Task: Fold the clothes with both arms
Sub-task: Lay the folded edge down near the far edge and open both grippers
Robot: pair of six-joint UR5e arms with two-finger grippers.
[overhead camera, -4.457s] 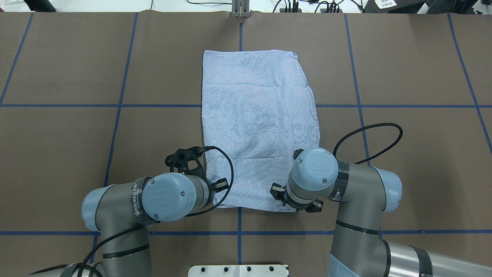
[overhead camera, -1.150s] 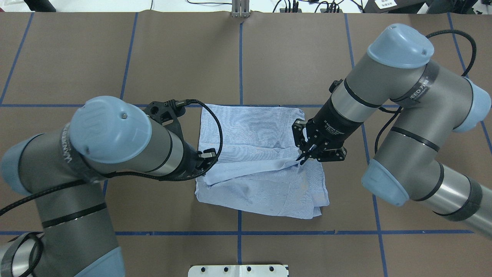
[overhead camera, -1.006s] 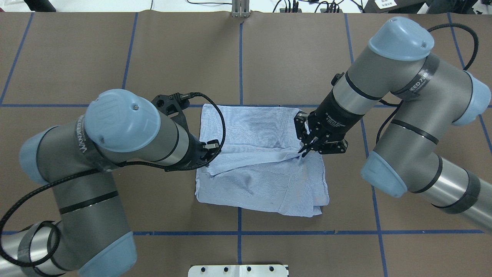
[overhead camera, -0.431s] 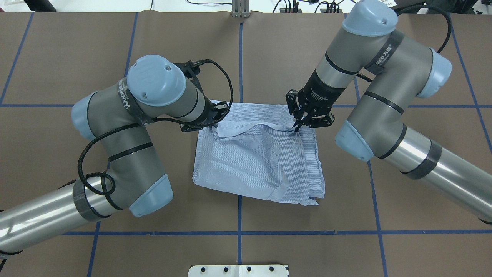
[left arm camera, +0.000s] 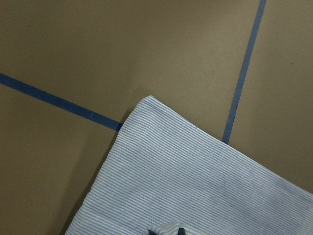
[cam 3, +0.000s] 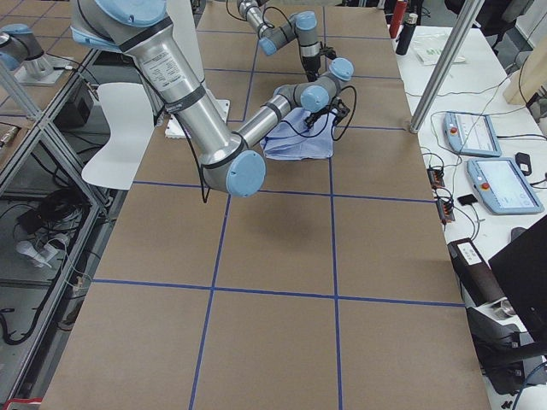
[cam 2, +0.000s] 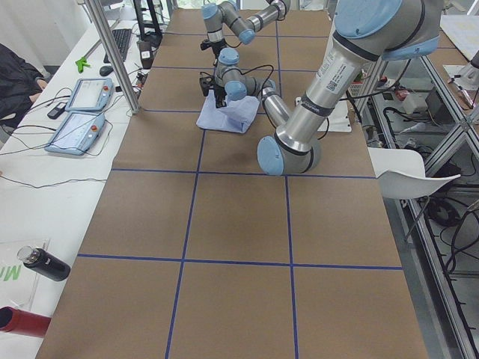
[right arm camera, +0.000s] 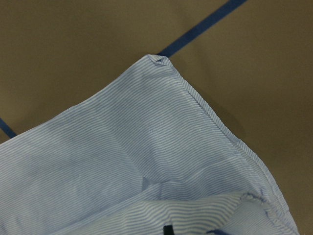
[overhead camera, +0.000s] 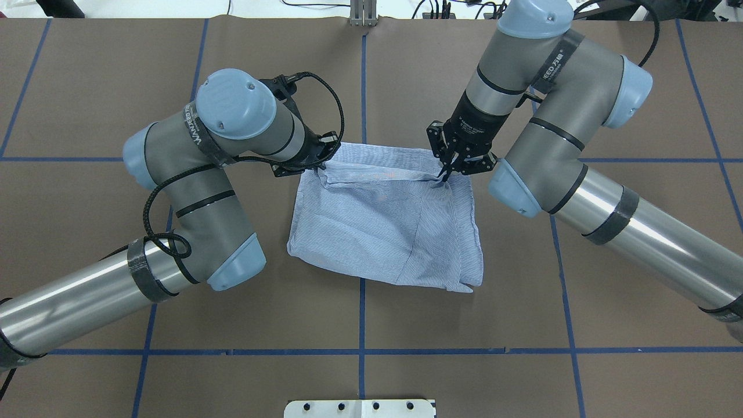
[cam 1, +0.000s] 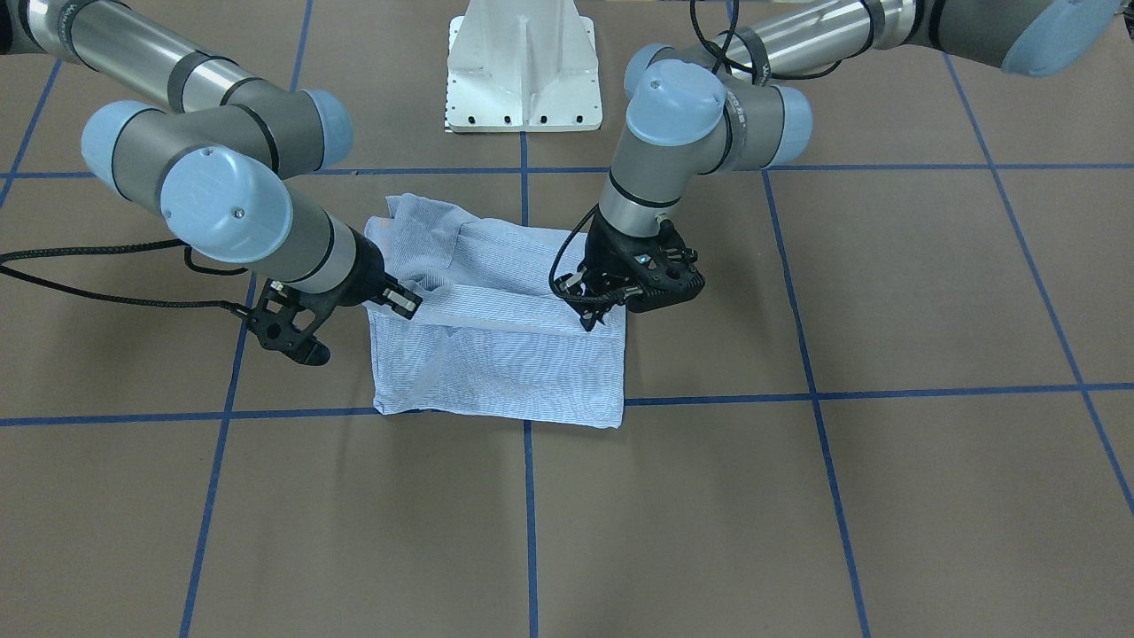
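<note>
The blue-and-white striped shirt (overhead camera: 386,223) lies folded in the middle of the brown table, its upper layer drawn toward the far edge. My left gripper (overhead camera: 321,168) is shut on that layer's left corner, its fingertips mostly hidden under the wrist. My right gripper (overhead camera: 442,177) is shut on the right corner. In the front-facing view the left gripper (cam 1: 589,321) pinches the fold line of the shirt (cam 1: 496,363), and the right gripper (cam 1: 394,297) pinches the cloth at its edge. Both wrist views show striped cloth (left arm camera: 195,176) (right arm camera: 122,147) close below.
The white pedestal base (cam 1: 523,71) stands behind the shirt on the robot's side. Blue tape lines (overhead camera: 361,325) grid the table. A side bench holds teach pendants (cam 2: 78,112) and bottles (cam 2: 41,265), and a metal post (cam 2: 112,52) stands at the table's edge.
Both grippers have lifted the shirt's near hem and carried it away from the robot over the far half. In the last half second they moved a little farther and lower.
</note>
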